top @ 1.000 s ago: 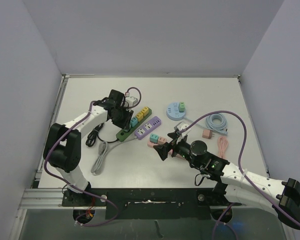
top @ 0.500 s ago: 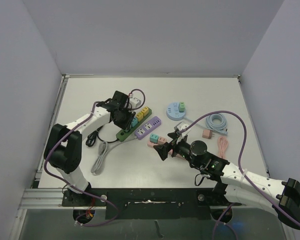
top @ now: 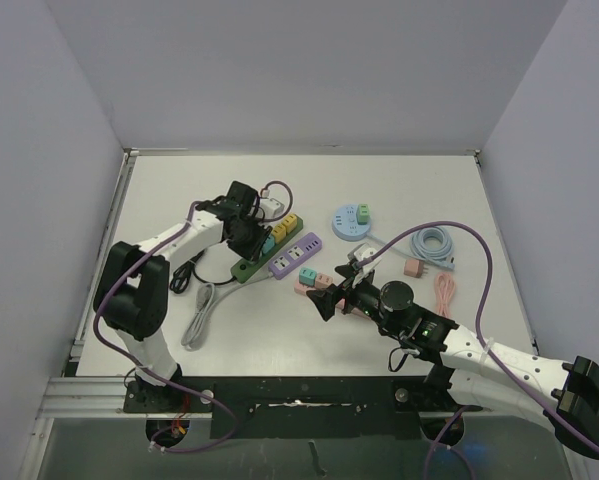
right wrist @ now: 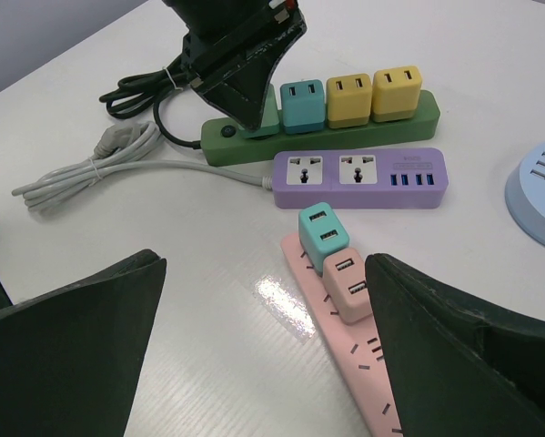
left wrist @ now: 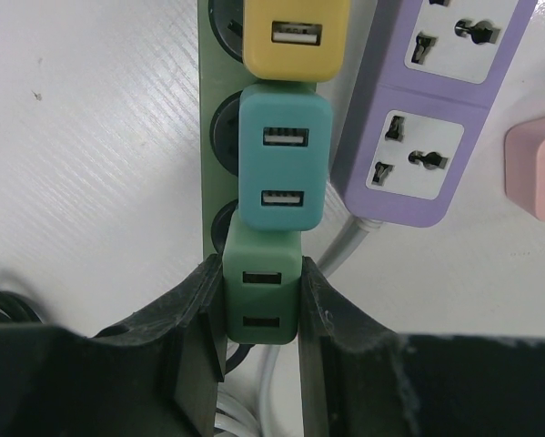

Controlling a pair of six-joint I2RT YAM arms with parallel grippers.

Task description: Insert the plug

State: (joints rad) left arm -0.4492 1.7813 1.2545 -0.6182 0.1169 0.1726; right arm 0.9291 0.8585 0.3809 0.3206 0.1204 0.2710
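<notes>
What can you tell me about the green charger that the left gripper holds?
The green charger is a block of matte plastic with rounded corners and two USB ports on its face. The left gripper is shut on its two sides. It sits over the end socket of the dark green power strip, touching the teal charger next in the row. Whether its prongs are fully in cannot be seen.

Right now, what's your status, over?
Left gripper shut on green charger, at the green power strip. Right gripper open, empty. Teal charger right beside it; seating hidden.
</notes>
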